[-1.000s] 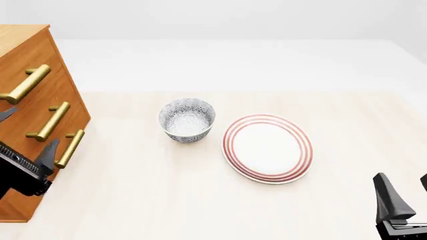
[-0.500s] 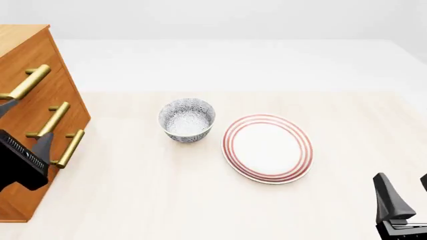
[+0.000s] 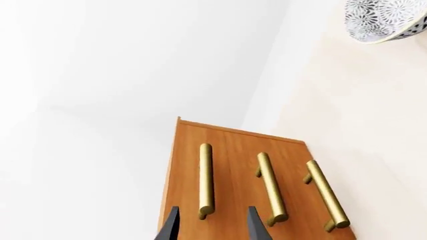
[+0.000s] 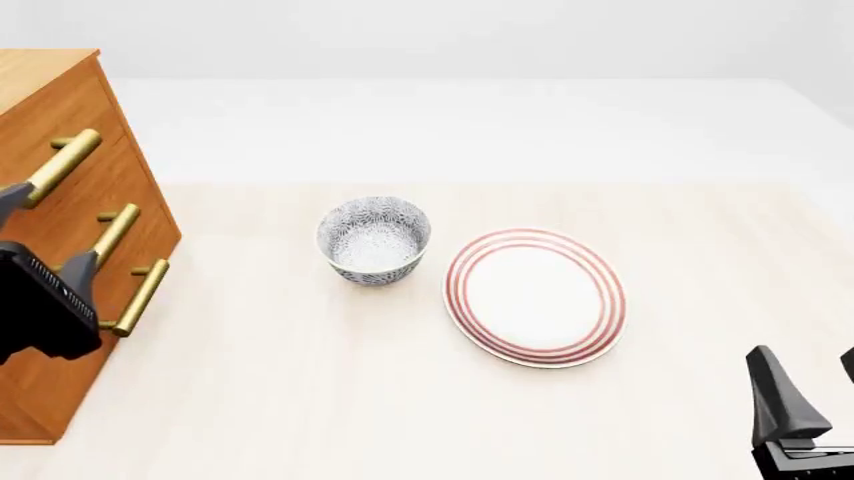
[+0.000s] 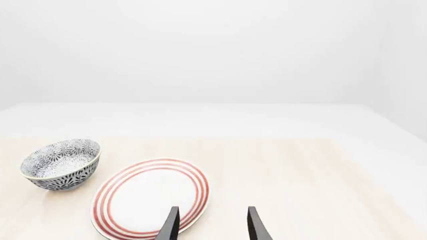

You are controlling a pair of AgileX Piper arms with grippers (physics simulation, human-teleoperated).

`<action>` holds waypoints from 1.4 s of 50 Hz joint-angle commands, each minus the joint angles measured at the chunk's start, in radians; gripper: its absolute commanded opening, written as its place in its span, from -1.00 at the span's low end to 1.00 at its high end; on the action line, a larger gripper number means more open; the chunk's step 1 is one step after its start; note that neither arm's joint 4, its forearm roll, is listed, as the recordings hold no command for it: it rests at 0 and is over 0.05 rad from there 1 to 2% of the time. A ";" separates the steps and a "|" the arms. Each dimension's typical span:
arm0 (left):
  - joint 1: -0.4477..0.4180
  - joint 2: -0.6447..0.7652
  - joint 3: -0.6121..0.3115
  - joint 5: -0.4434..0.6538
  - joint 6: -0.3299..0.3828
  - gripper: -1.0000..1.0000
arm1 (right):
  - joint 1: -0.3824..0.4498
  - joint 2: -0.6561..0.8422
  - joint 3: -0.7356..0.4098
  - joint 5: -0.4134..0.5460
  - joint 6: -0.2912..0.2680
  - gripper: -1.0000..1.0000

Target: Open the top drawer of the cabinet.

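Far left of the front view: the cabinet stands at the left edge of the desk, its three brass handles facing right toward the centre. The top drawer looks flush with the front, so I judge it not yet opened; its handle is the uppermost bar. My left gripper sits right at the cabinet front, fingers spread. In the left wrist view the two finger tips flank the near end of one handle, the bar lying in the gap between them with no contact that I can see. By its place in that view I take this bar to be the top drawer's, though I cannot confirm it. Risk 1: in the front view one finger tip lies near the middle handle, so closing now could catch the wrong bar or clip both. Risk 2: the grasp point is at the bar's end, not its middle; a pull from there could slide off or twist the drawer so it binds. Risk 3: pulling off-axis could drag the whole cabinet along the desk instead of opening the drawer. Moving right: patterned bowl and red-ringed plate sit mid-desk, just beside each other, well apart from the cabinet and outside the drawer's likely travel. Far right: right gripper idle low at the corner, fingers spread on nothing, pointing toward the back of the desk.
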 commanded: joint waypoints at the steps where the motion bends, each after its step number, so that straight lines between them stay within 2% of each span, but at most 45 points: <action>1: 0.021 0.044 -0.023 -0.035 0.019 1.00 | 0.000 0.000 0.000 0.000 0.000 1.00; 19: 0.078 0.196 -0.012 -0.175 0.029 1.00 | 0.000 0.000 0.000 0.000 0.000 1.00; 24: 0.086 0.216 -0.046 -0.167 0.009 1.00 | 0.000 0.000 0.000 0.000 0.000 1.00; 26: 0.101 0.226 -0.041 -0.189 0.026 1.00 | 0.000 0.000 0.000 0.000 0.000 1.00; 28: 0.101 0.228 -0.077 -0.157 0.000 1.00 | 0.000 0.000 0.000 0.000 0.000 1.00; 40: 0.128 0.256 -0.094 -0.173 0.003 1.00 | 0.000 0.000 0.000 0.000 0.000 1.00; 49: 0.153 0.297 -0.077 -0.233 0.021 1.00 | 0.000 0.000 0.000 0.000 0.000 1.00; 70: 0.185 0.405 -0.129 -0.289 0.022 1.00 | 0.000 0.000 0.000 0.000 0.000 1.00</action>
